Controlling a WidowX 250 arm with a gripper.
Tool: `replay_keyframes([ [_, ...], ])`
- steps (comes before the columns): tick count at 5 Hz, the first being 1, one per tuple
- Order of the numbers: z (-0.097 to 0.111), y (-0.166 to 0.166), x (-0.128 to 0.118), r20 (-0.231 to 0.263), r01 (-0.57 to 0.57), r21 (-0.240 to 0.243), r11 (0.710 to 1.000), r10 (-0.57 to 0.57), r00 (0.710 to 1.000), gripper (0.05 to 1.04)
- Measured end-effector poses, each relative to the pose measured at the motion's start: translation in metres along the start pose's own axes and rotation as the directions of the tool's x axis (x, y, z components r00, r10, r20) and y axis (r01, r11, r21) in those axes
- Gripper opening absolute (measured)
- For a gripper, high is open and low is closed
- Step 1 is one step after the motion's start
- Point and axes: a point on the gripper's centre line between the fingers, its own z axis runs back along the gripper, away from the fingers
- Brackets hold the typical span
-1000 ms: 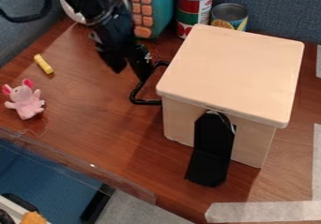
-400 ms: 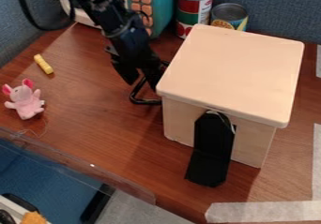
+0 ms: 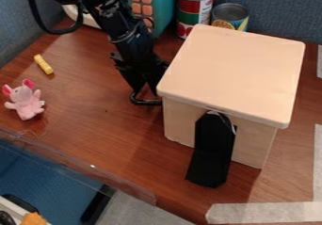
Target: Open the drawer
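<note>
Gripper [image 3: 146, 89] is positioned at the black handle [image 3: 146, 102], its fingers parted by a narrow gap; contact cannot be confirmed. The handle is located beside the pale wooden drawer unit [image 3: 232, 73], which is supported by the brown table [image 3: 94, 125].

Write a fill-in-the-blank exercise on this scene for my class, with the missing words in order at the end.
The handle by the pincer, at the side of the wooden box, is coloured ____.
The plush toy on the table is coloured ____.
The small stick near it is coloured ____.
Between its red bands, the taller can has a ____ band.

Missing words: black; pink; yellow; green
</note>
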Motion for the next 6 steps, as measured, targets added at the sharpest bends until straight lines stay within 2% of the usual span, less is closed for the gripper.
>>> replay_keyframes([
  [1, 0.000, 0.001, -0.007, -0.046, 0.003, 0.003, 1.000, -0.002, 0.999, 0.340],
  [2, 0.008, 0.012, -0.014, -0.107, -0.003, 0.046, 0.999, 0.008, 0.994, 0.181],
  [3, 0.020, 0.031, -0.018, -0.154, -0.007, 0.093, 0.996, 0.021, 0.988, 0.159],
  [5, 0.035, 0.049, -0.024, -0.244, 0.007, 0.189, 0.982, 0.040, 0.969, 0.158],
  [6, 0.038, 0.052, -0.027, -0.267, 0.008, 0.213, 0.977, 0.051, 0.962, 0.158],
])
